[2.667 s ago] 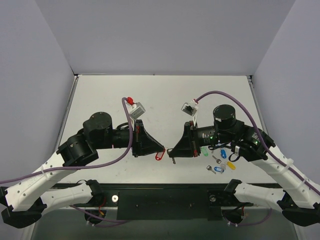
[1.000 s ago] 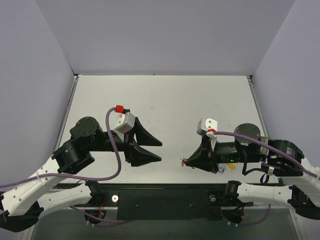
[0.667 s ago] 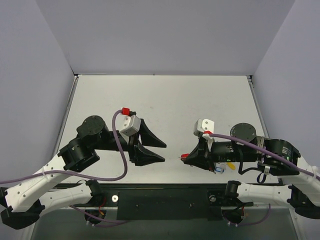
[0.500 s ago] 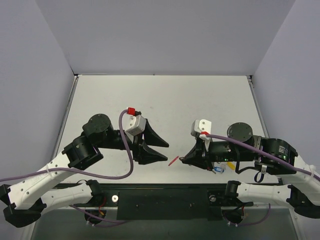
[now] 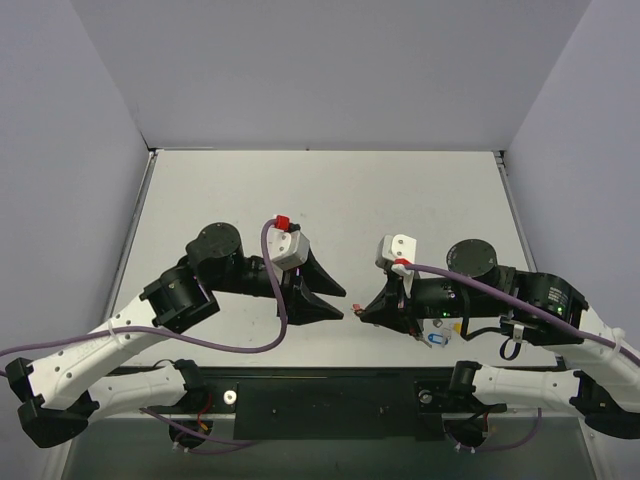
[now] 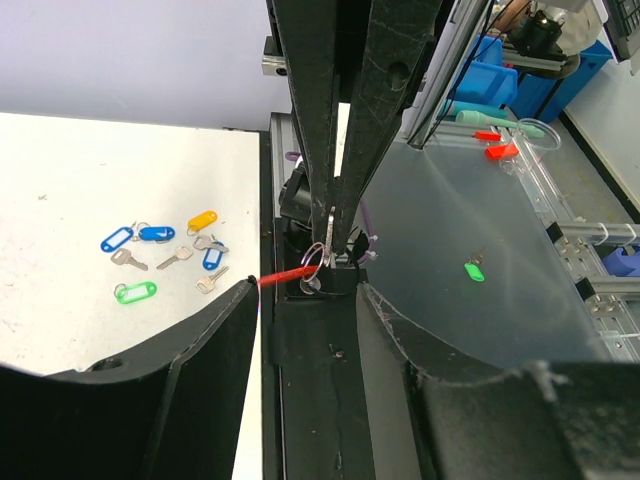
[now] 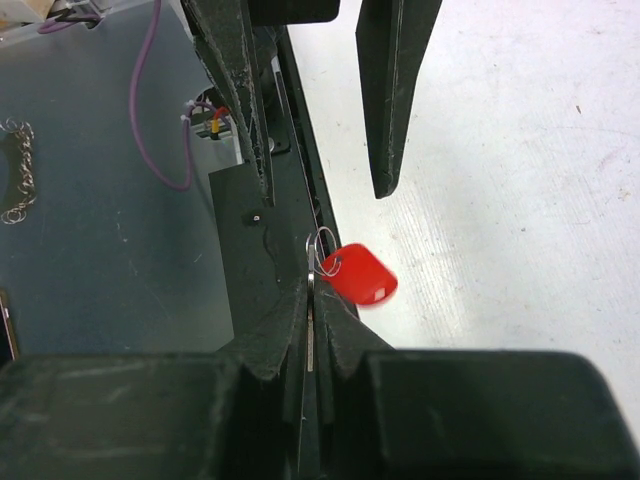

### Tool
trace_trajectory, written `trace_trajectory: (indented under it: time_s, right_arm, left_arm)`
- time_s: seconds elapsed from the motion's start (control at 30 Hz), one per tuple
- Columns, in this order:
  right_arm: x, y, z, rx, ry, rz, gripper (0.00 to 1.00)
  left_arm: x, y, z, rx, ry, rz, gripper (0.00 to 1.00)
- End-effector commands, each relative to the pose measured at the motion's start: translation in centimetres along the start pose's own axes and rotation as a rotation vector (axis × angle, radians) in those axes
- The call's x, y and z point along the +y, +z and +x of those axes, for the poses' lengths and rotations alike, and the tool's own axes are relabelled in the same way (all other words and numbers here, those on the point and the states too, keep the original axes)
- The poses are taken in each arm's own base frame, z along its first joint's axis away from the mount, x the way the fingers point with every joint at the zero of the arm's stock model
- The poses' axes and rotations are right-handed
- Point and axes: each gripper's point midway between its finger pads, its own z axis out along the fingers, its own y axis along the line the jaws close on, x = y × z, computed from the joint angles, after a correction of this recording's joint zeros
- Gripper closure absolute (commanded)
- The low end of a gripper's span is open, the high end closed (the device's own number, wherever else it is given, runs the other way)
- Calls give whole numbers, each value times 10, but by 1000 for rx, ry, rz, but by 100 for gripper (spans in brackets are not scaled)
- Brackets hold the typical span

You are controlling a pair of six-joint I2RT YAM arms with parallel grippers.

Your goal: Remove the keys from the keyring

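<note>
Red oblong plastic tag (image 7: 362,276), judged light, slick: best pinched by splayed left end effector (image 5: 343,302); tiny silvery key (image 7: 311,300) clamped in right end effector (image 5: 360,312).

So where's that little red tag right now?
In the right wrist view the red tag dangles by its ring from the key pinched in the right gripper, in mid-air near the front middle of the table, just facing the open left gripper.
</note>
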Motion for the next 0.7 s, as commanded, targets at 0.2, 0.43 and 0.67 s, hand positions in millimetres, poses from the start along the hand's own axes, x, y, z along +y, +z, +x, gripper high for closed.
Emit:
trace_trajectory:
  time_s: [0.2,0.43,0.67]
  right_arm:
    - [6,1,-15,-45,-23,-42,100]
    - [5,0,-17,-54,-21,-36,100]
    - [2,2,-16,-50,-14,-21,100]
  left_arm:
    - [-5,4,-18,-55,55,38,52]
    - [-11,6,-17,-48,35,77,53]
    - [-15,6,-13,-25,16,103,55]
